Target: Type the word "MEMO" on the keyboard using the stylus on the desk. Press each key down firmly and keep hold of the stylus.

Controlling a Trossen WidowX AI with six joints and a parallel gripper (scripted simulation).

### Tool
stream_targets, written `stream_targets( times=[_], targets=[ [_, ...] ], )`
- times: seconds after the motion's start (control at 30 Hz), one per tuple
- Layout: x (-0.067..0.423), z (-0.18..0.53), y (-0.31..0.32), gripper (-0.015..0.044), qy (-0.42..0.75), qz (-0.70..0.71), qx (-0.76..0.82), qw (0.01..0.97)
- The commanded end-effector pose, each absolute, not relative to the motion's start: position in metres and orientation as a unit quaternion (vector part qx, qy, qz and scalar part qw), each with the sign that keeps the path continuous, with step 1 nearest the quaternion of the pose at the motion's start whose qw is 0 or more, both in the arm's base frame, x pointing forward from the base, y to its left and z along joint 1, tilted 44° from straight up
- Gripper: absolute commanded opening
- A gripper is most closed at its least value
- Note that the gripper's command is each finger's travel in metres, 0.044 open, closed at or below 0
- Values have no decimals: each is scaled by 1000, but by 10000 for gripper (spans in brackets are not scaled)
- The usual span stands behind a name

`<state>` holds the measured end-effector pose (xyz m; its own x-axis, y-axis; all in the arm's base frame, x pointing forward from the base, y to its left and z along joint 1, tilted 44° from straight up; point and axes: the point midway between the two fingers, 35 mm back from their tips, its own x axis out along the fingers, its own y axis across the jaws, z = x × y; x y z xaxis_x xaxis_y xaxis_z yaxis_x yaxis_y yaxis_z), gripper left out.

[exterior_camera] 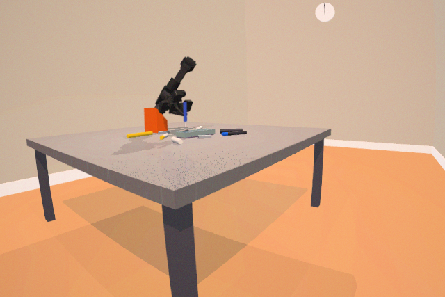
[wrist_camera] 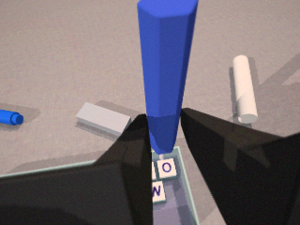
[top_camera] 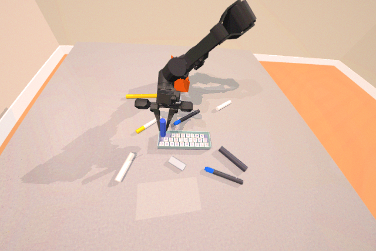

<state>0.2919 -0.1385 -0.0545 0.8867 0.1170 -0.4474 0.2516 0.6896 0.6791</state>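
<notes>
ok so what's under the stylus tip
The keyboard corner: the stylus tip sits by the O key, W beside it. The fingers hide the other keys and any contact.

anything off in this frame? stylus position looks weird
Yes: the gripper holds the blue stylus upright over the left end of the keyboard. The wrist view shows its tip by the corner keys, O and W legible, not clearly at M.
</notes>
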Motion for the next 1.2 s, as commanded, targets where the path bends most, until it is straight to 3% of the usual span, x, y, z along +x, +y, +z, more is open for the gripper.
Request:
stream_targets(
  times=[0.0,0.83,0.93,1.17],
  targets=[
    [292,-58,-144,0,229,-35,387,892],
    [293,-71,-130,0,229,-35,388,892],
    [296,-73,-131,79,229,-35,388,892],
    [296,-73,-131,81,229,-35,388,892]
  ],
)
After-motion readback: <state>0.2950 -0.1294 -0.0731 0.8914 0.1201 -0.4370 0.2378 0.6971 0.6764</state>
